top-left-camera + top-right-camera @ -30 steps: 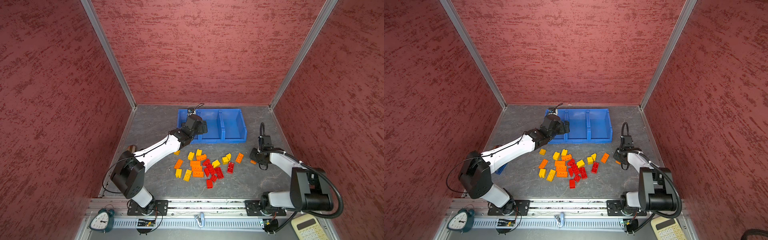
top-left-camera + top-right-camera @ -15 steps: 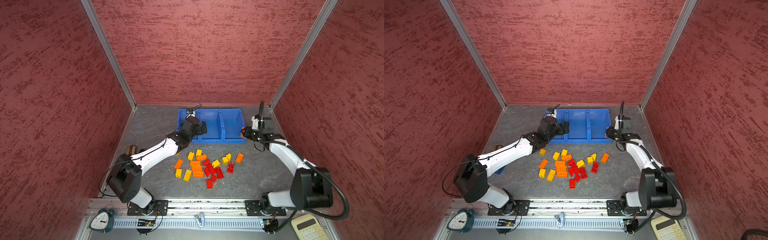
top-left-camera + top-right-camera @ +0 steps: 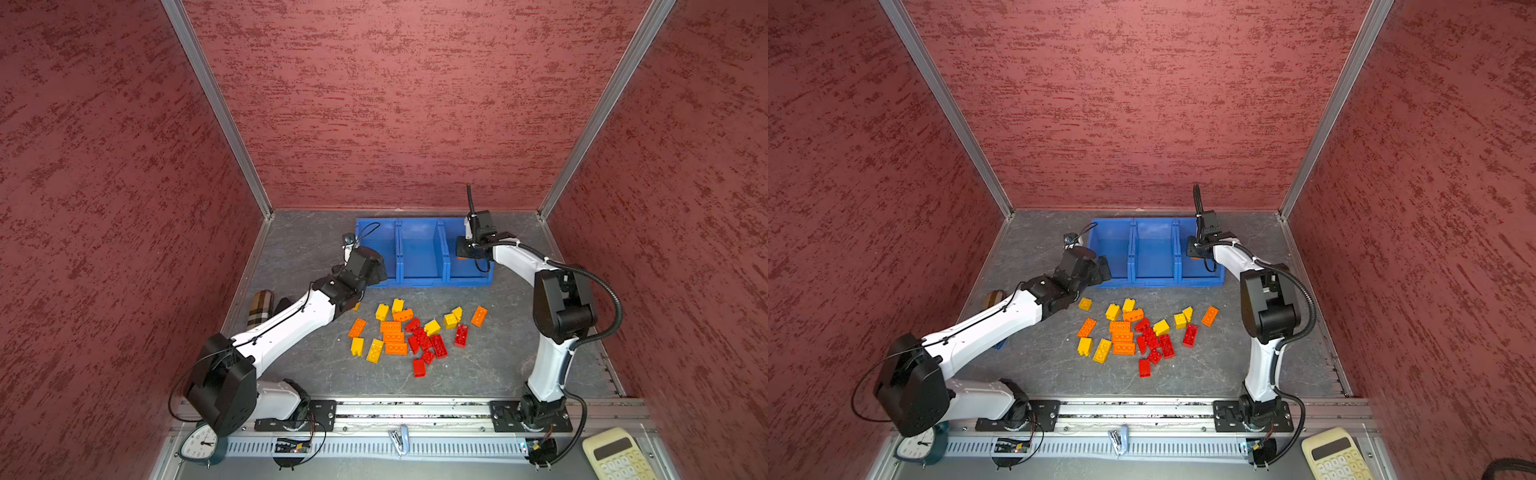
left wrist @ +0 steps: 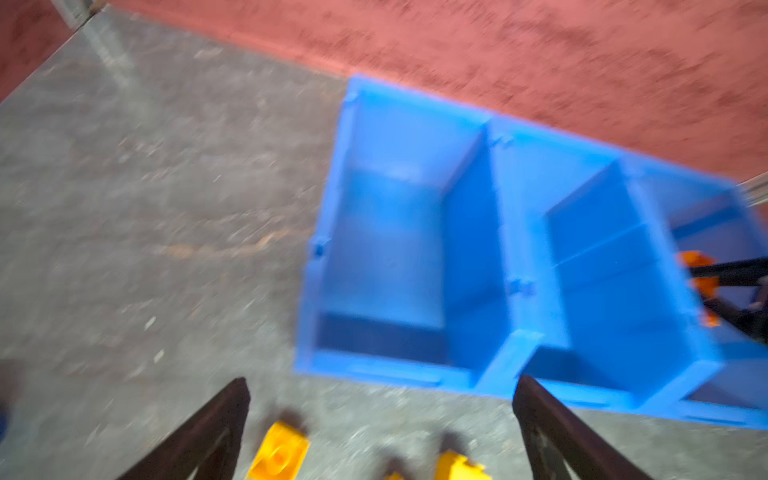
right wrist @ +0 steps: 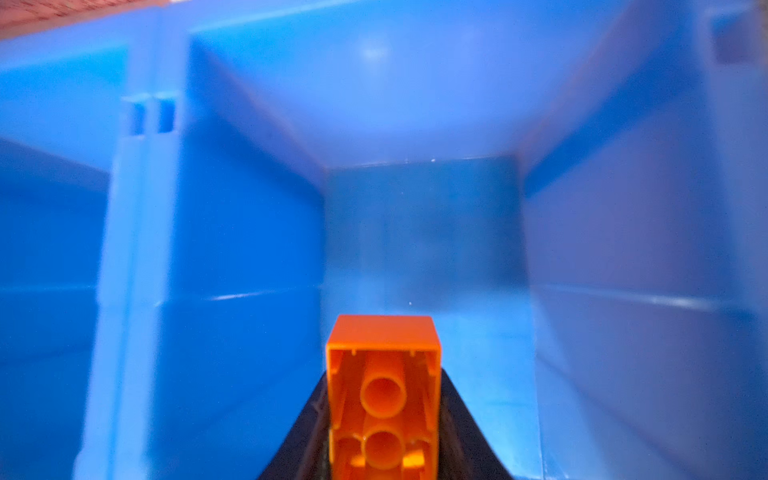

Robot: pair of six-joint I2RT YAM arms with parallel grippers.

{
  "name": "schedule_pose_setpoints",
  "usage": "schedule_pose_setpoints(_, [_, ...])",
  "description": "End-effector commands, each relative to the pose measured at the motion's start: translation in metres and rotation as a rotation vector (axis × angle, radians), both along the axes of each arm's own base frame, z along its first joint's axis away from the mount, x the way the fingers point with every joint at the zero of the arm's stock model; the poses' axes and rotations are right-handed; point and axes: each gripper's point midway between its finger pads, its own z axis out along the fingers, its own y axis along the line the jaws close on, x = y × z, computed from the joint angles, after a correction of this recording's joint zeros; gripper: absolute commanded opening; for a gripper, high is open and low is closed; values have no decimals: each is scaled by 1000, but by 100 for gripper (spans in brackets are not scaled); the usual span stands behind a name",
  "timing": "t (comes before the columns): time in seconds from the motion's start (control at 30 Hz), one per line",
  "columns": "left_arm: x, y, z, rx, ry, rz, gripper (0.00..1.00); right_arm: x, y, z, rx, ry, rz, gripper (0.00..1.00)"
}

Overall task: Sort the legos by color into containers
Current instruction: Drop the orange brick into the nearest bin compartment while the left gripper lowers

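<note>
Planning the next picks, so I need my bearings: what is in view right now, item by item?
containers: three joined, blue, back of table
yellow legos: eight, yellow, loose on table in front of containers
orange legos: six, orange, same pile
red legos: about eight, red, same pile, clustered
held orange lego: one, orange, over the right-hand container
clock: one, white face, front left corner
calculator: one, cream, front right corner
plaid roll: one, brown, left table edge
blue item: one, blue, mostly hidden under left arm
left gripper: open, empty, near left-hand container
right gripper: closed on held orange lego
</note>
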Motion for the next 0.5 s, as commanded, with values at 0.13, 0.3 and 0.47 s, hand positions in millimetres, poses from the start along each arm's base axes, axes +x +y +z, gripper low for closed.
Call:
schedule_pose_setpoints(0.13, [-39,33,-43,-21,169,71,99,-5,4,41,-11,-50,16,56])
schedule_pose_setpoints(0.3, [-53,27,-74,-77,283,22,100,-20,11,81,78,-143,11,70])
schedule_pose_setpoints(0.47, [-55,20,-110,-105,415,-98,100,-36,8,127,164,-375,2,99])
